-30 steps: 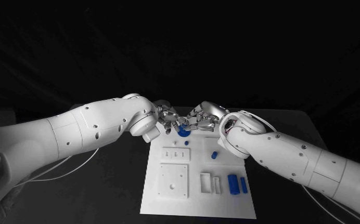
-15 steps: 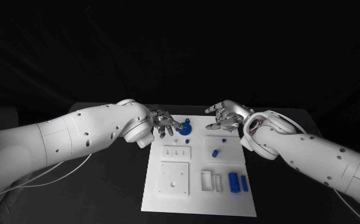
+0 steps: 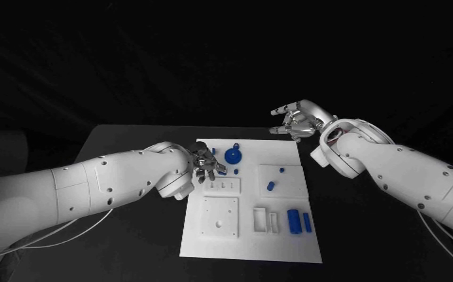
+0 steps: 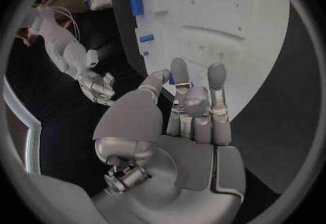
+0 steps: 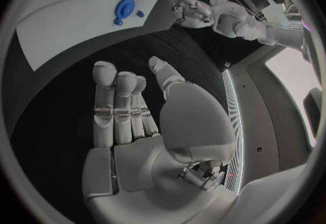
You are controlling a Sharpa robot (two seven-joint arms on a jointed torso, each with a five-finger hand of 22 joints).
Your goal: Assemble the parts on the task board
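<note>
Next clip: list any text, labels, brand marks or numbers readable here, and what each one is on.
None can be read.
White task board: plain, no lettering seen.
Blue round part and the other small blue parts: no marks.
Left hand, right hand and white arms: no legible label; any marking is too small to tell.

Task board (image 3: 247, 243): white. Parts (image 3: 292, 220): blue. Bench (image 3: 141, 243): black. Arms (image 3: 94, 190): white. Both hands (image 3: 300, 120): silver.

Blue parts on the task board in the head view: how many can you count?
7. Round disc and small peg at the far end; three small pieces mid-board; two flat-lying cylinders near right. The left hand may hide more.
</note>
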